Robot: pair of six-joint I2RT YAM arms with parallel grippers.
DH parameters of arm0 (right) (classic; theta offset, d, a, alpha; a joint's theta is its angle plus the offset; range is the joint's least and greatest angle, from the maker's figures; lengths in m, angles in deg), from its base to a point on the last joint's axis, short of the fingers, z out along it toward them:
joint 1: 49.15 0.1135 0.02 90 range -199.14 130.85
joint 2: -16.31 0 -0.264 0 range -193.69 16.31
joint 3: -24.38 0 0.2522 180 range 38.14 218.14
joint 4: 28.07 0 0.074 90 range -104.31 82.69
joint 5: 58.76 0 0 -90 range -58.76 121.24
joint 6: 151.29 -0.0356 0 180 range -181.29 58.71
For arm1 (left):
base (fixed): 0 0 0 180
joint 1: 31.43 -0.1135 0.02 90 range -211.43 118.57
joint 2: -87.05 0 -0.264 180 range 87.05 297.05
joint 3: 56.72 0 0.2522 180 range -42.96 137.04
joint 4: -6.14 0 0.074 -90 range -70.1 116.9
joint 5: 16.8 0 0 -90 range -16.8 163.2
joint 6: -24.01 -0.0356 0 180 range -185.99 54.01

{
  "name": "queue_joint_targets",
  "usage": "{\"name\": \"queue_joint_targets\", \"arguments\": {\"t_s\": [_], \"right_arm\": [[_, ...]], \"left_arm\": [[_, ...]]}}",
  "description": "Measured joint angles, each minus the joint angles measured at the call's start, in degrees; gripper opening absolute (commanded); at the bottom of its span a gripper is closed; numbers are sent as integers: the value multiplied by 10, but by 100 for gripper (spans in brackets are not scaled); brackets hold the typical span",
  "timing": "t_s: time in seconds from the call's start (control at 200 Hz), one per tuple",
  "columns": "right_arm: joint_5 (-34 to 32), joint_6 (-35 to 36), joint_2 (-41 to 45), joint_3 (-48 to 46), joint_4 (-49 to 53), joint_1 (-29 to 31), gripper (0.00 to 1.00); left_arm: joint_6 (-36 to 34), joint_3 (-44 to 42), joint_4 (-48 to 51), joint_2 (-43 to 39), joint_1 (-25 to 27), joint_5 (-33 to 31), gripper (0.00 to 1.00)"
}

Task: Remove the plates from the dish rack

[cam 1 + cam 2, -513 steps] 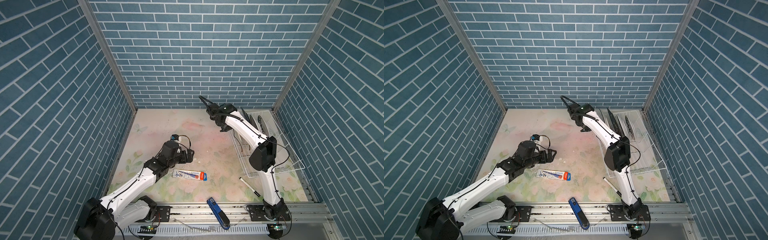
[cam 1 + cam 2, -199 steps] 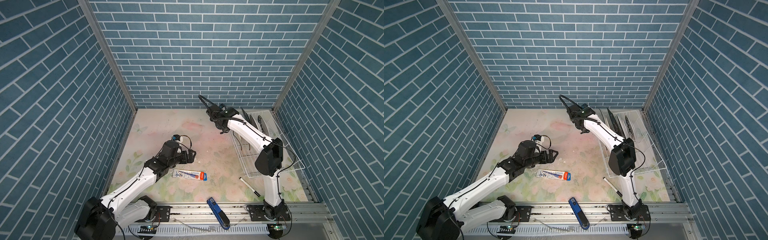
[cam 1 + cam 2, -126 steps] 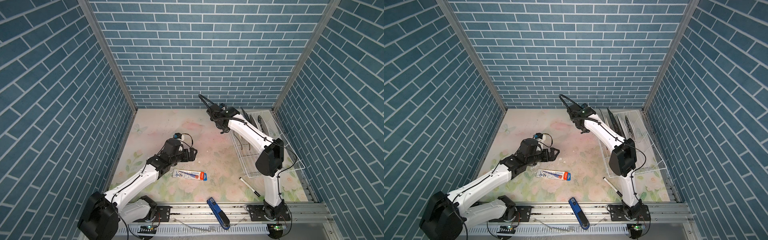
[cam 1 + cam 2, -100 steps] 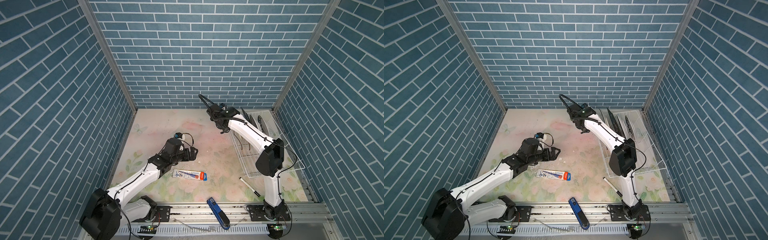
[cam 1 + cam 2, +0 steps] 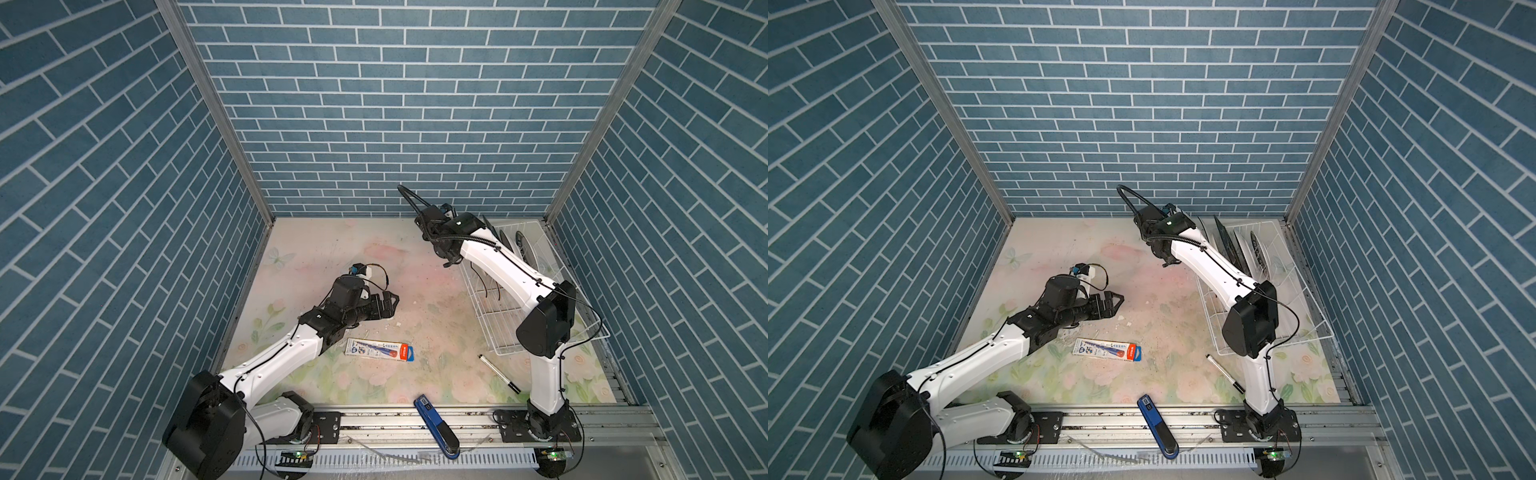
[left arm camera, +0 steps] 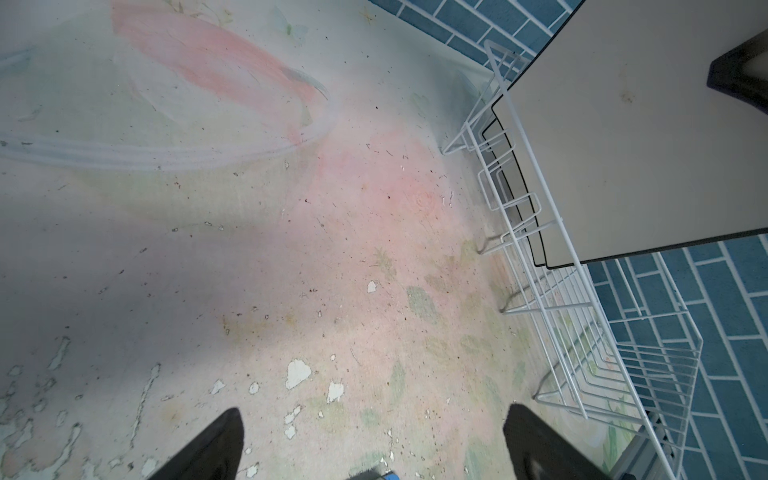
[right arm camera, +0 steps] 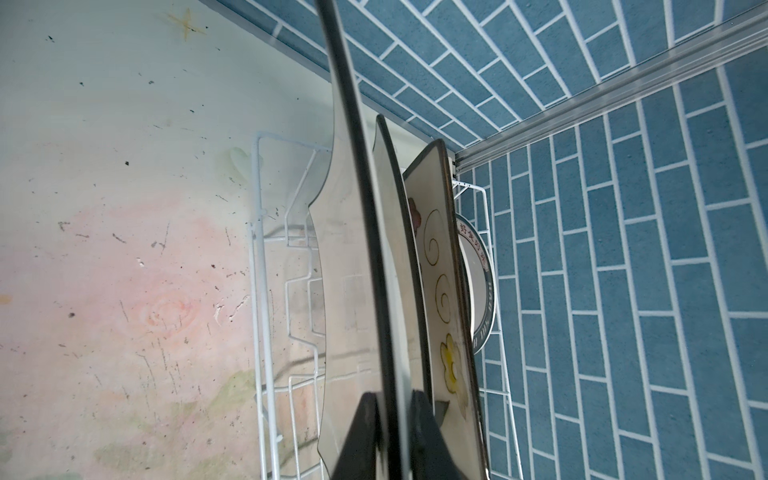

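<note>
In the right wrist view my right gripper is shut on the thin black rim of a square white plate standing on edge at the near end of the dish rack. Behind it stand another square plate, a flowered plate and a round lettered plate. The left wrist view shows the held plate's plain back over the rack. In both top views the rack sits at the right. My left gripper hovers open and empty over the mat's middle.
A packaged pen lies on the floral mat in front of the left gripper. A marker lies near the right arm's base. A blue tool rests on the front rail. Blue brick walls close in behind and beside the rack.
The left arm has stretched forward, carrying its open gripper a little toward the middle. The right gripper has risen slightly with the plate and has since barely moved.
</note>
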Motion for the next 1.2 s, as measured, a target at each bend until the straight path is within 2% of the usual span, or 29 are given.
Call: {"name": "queue_joint_targets", "arguments": {"t_s": [0.76,1.2], "right_arm": [[-34,30,0,35,12,23,0],[-28,38,0,40,12,33,0]], "left_arm": [[2,0,-7,4,0,10,100],[2,0,-7,4,0,13,100]]}}
